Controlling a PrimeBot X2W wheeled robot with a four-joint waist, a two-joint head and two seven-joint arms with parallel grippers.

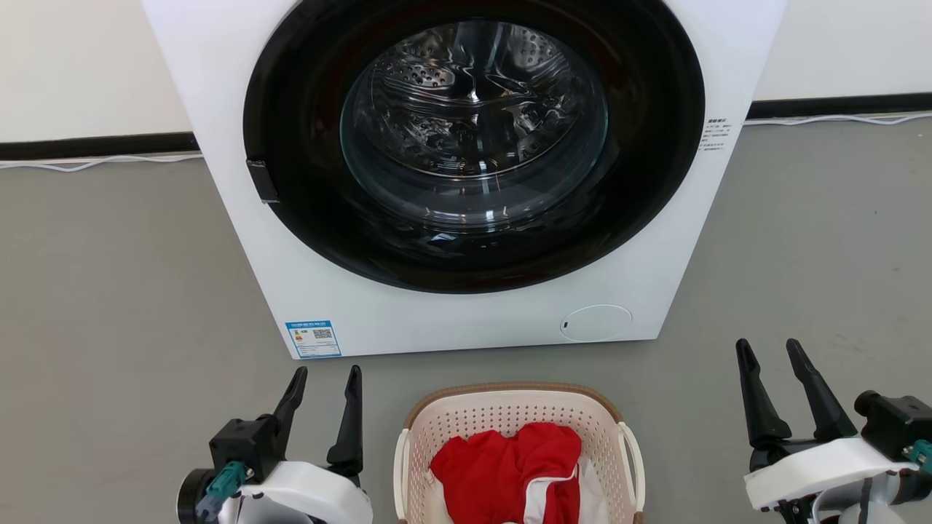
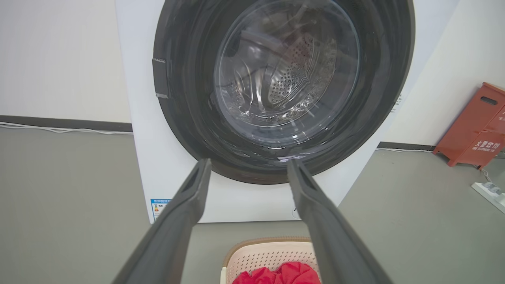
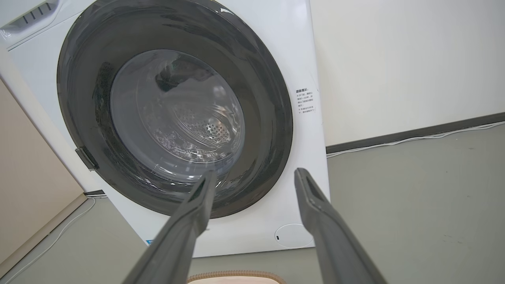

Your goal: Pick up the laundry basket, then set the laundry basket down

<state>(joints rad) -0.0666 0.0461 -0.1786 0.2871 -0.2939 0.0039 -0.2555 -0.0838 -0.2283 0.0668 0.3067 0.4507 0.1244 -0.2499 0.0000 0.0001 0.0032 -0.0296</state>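
The laundry basket (image 1: 510,416), cream-white and perforated with a brown woven-look rim, stands on the floor at the bottom middle of the head view, in front of the washing machine. Red and white cloth lies inside it. Its far rim also shows low in the left wrist view as the laundry basket (image 2: 268,252) and at the bottom edge of the right wrist view as the laundry basket (image 3: 236,276). My left gripper (image 1: 328,378) is open to the basket's left, apart from it. My right gripper (image 1: 768,349) is open well to the right, holding nothing.
A white front-loading washing machine (image 1: 466,320) with its round dark door shut stands close behind the basket. Grey floor spreads on both sides. A red box (image 2: 475,126) and a white power strip (image 2: 489,191) sit on the floor off to one side. Cables run along the wall's base.
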